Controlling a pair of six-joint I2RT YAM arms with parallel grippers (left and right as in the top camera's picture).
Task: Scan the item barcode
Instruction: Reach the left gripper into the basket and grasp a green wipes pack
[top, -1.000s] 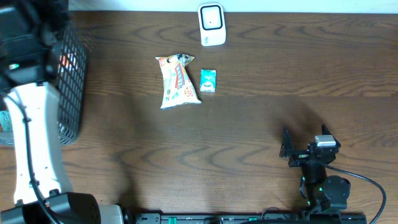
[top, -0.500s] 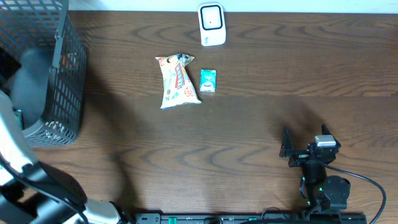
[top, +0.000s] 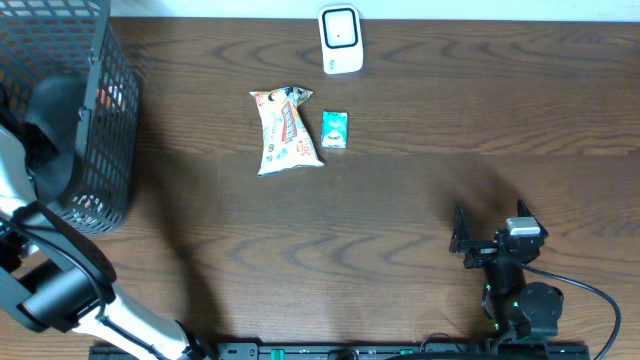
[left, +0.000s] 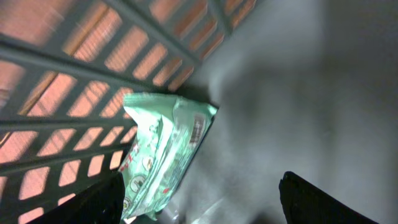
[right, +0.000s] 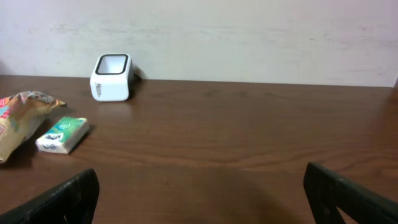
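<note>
Reaching into the basket (top: 105, 130) at far left, your left gripper (left: 200, 202) has just dropped inside, so the pick is starting. Only its wrist view shows the green packet (left: 165, 155), probably your item, lying between its wide, empty jaws. Your right gripper (right: 199, 199) sits wide open, near right.

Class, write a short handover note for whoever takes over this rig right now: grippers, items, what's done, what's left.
Left gripper: open, inside the basket, facing a green packet that leans on the mesh wall; not gripping it.
Right gripper: open, empty.
Scanner stands at the table's far edge; a snack bag and a small green box lie in front of it.
Done: reach into the basket.
Left: grasp the packet, show its barcode to the scanner.
</note>
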